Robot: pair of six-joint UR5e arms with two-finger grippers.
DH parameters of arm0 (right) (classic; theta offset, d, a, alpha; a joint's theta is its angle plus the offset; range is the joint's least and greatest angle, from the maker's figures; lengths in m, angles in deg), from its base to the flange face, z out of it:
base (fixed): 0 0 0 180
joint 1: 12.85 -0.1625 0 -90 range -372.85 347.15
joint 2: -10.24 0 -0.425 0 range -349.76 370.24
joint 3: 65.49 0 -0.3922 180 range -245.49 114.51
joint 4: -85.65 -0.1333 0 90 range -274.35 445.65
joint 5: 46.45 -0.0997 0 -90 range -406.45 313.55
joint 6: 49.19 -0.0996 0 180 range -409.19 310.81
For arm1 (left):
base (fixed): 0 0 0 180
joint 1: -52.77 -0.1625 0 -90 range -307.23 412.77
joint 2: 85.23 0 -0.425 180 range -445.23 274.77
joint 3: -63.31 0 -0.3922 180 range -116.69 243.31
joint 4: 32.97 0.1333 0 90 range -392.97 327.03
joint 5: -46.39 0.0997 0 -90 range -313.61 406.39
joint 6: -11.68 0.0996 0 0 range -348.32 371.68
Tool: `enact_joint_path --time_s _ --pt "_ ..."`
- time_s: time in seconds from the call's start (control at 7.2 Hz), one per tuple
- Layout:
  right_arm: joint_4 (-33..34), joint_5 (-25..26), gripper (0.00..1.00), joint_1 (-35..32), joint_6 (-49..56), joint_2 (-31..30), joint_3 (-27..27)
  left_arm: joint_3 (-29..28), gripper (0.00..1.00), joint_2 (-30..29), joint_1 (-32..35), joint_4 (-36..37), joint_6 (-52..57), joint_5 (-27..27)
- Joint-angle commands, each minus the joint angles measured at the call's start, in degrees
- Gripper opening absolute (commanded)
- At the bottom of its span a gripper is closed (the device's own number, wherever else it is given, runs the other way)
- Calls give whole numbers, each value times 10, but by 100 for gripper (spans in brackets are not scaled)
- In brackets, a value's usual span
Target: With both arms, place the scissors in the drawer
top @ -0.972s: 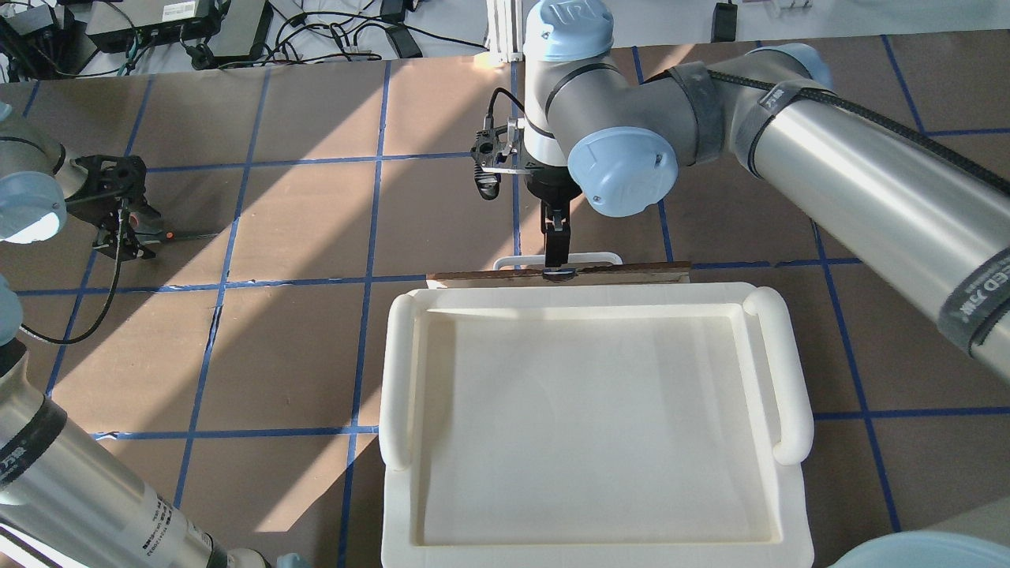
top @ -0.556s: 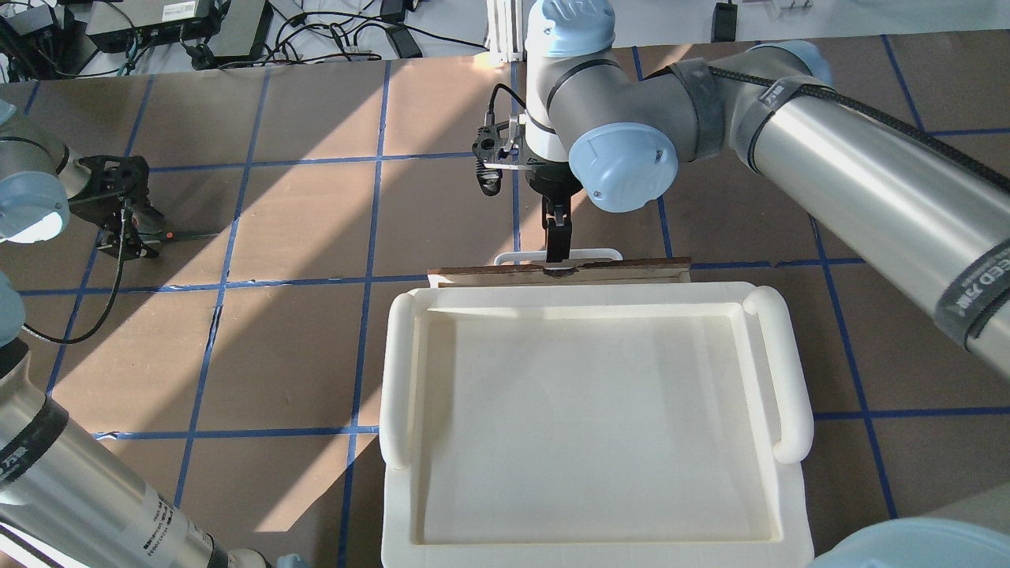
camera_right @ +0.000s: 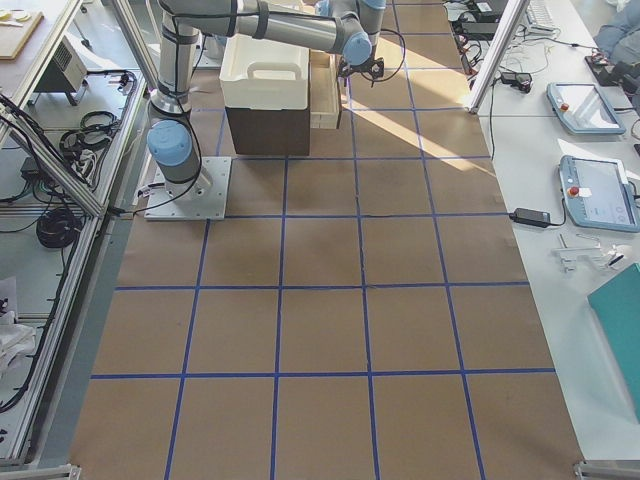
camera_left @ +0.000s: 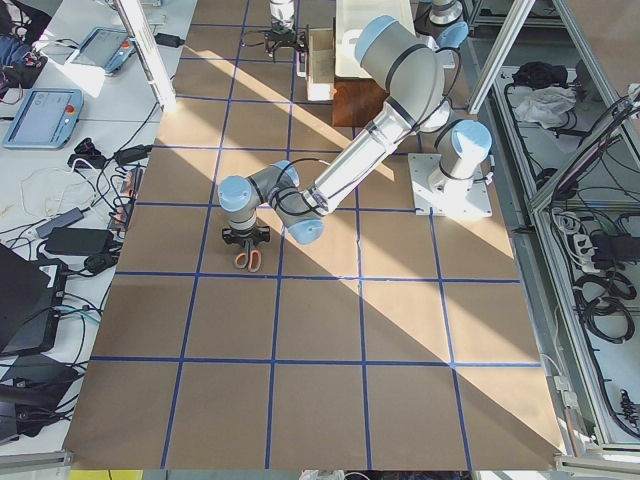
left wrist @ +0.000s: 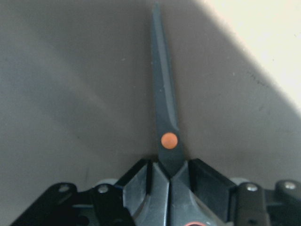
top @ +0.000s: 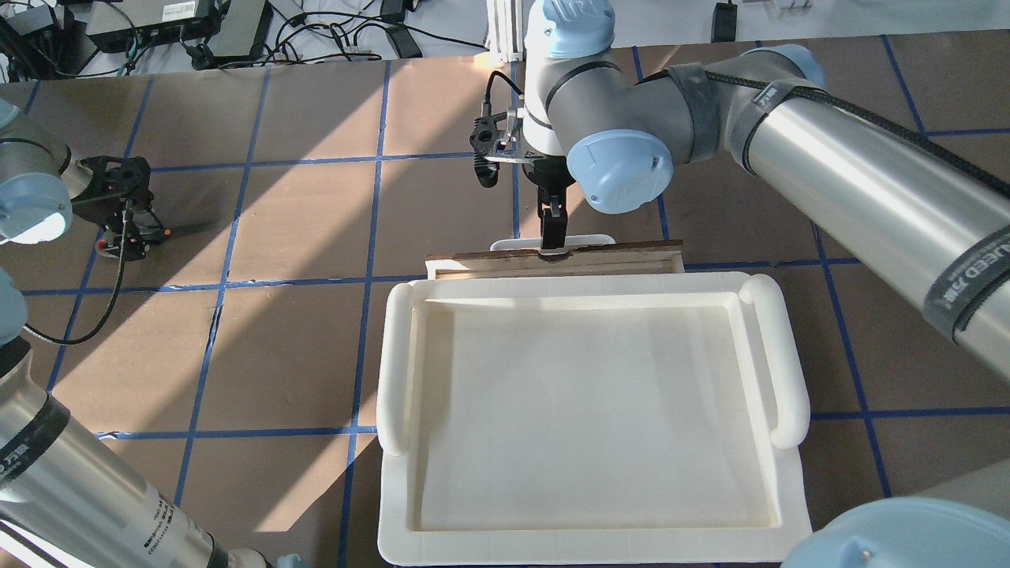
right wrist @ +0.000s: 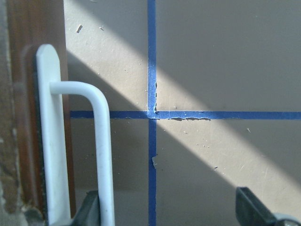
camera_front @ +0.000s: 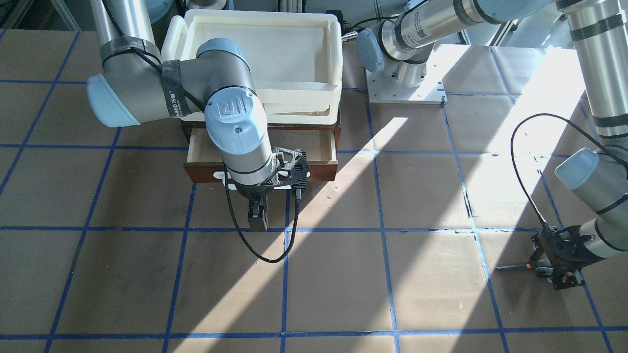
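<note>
The scissors (left wrist: 167, 117) have slim blades and an orange pivot dot. My left gripper (left wrist: 169, 162) is shut on them just behind the pivot, low over the table at the far left (top: 126, 233). The blades (top: 188, 229) point toward the table's middle. The dark brown drawer (camera_front: 314, 147) stands partly pulled out and shows its pale inside. My right gripper (top: 550, 241) is at the drawer's white bar handle (right wrist: 101, 141). It is open, and the bar lies between the fingers, against the left finger (right wrist: 91, 209).
A cream plastic tray (top: 789, 355) sits on top of the cabinet above the drawer. Brown table with blue tape grid lies between the two arms. The left arm's base plate (camera_front: 405, 88) stands beside the cabinet. Cables and boxes lie beyond the far edge.
My right gripper has moved away from the robot with the handle, and the drawer front has come out further. The tray has shifted slightly the same way. The left gripper has hardly moved.
</note>
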State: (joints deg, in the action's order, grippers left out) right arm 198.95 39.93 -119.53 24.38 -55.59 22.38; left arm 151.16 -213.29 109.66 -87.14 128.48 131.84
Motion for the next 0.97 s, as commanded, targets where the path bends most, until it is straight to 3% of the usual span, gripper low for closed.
enact_joint_path --time_s 0.0,0.83 --pt "24 -1 100 9 3 7 -5 -2 0 6 5 -1 0 -1" --pt "23 -2 100 18 11 30 -39 -3 0 89 75 -71 -42 -4"
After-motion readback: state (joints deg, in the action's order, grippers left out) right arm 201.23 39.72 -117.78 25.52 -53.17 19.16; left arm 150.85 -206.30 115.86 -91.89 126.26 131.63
